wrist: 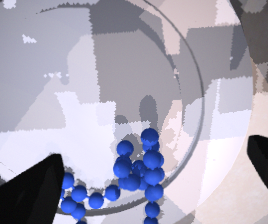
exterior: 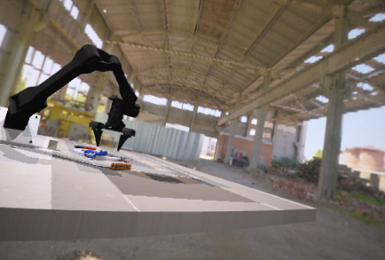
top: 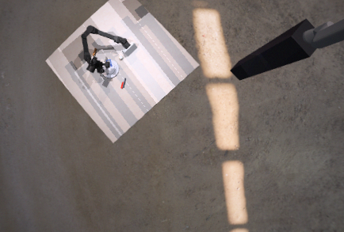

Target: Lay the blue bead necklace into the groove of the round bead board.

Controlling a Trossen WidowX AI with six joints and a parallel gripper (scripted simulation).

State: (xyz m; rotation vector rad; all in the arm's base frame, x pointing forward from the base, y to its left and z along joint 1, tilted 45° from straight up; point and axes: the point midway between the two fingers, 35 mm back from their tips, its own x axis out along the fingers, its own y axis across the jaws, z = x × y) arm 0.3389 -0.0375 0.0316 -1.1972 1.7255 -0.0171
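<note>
The round bead board (top: 115, 75) (wrist: 224, 141) is pale and glossy, with a ring-shaped groove. The blue bead necklace (top: 109, 61) (exterior: 95, 153) (wrist: 153, 160) lies bunched at one side of the board. In the wrist view one clump sits across the groove line, a strand runs off the bottom edge, and more beads lie beside the left finger. The rest of the necklace is out of that view. My gripper (exterior: 108, 147) (wrist: 156, 153) is wide open and empty, above the board, with the bead clump showing between its fingers in the wrist view.
A red and dark item (top: 124, 83) (exterior: 85, 147) lies beside the board. An orange-brown item (top: 94, 52) (exterior: 121, 166) lies on another side, near the arm. A small pale block (top: 121, 57) (exterior: 52, 144) stands between the board and the arm's base.
</note>
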